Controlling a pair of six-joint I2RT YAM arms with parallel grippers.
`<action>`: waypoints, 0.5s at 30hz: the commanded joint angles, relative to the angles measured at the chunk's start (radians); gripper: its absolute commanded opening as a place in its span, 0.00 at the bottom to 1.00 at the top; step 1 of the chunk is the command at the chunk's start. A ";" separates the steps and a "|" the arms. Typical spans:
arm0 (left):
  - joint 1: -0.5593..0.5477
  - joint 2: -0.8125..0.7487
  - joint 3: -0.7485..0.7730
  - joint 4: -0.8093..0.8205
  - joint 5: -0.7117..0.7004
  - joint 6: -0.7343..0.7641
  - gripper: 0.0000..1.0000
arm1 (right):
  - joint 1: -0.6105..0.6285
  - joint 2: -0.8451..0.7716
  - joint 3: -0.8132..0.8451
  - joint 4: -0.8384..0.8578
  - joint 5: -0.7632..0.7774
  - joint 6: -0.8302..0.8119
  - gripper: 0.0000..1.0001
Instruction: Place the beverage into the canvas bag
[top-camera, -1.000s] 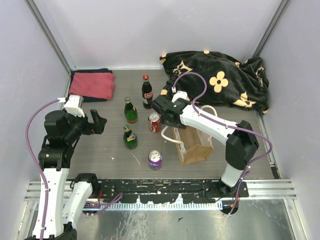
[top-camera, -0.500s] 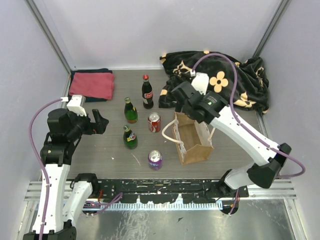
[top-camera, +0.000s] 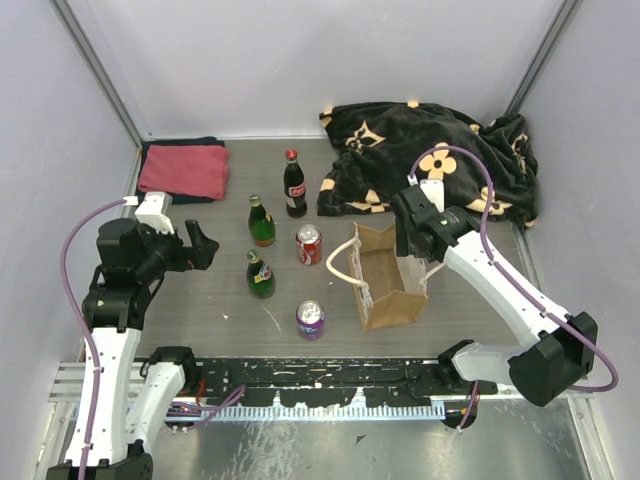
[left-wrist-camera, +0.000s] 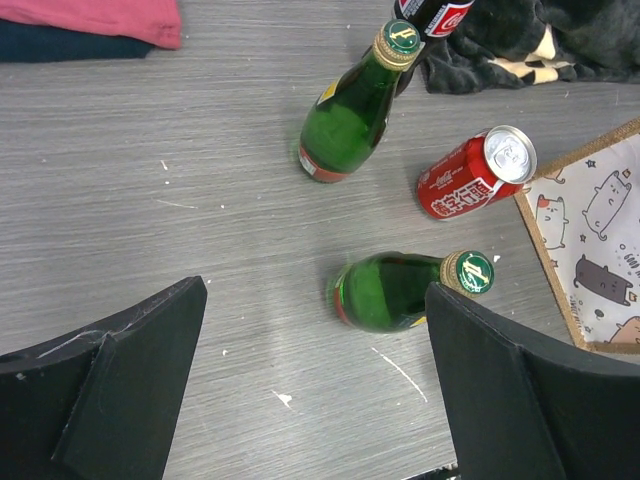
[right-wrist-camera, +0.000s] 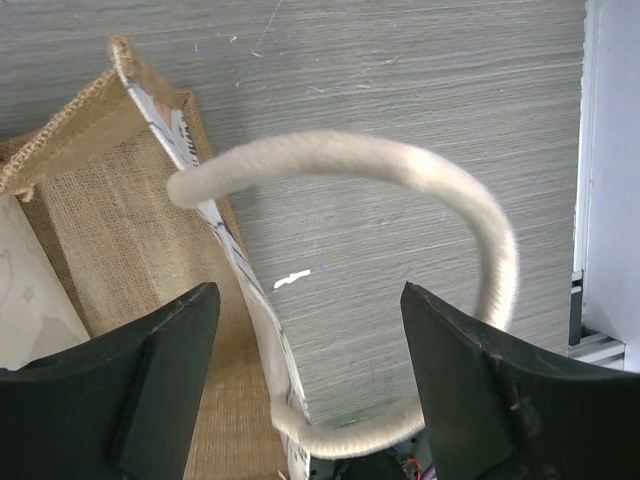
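The canvas bag stands upright and open-mouthed at mid-right, one cream rope handle hanging off its left side. To its left stand several beverages: a cola bottle, two green bottles, a red can and a purple can. My right gripper hovers open over the bag's right wall, its fingers either side of that wall and of the other rope handle. Left of the drinks, my left gripper is open and holds nothing. In its wrist view the nearer green bottle lies by the right finger.
A black flower-patterned blanket is heaped at the back right, just behind the bag. A red towel lies on a dark cloth at the back left. Walls close three sides, and a metal rail runs along the near edge.
My right arm has swung from beside the red can, over the bag, to the bag's right side, and its jaws are about as wide open as before. The left arm has hardly moved.
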 joint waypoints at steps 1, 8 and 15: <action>0.005 0.006 -0.004 0.002 0.025 -0.031 0.98 | -0.017 -0.031 -0.074 0.127 -0.049 -0.074 0.78; 0.004 0.011 0.003 -0.003 0.024 -0.036 0.98 | -0.017 -0.059 -0.147 0.181 -0.119 -0.059 0.54; 0.005 0.014 -0.003 0.001 0.029 -0.042 0.98 | -0.017 -0.089 -0.134 0.161 -0.159 0.028 0.01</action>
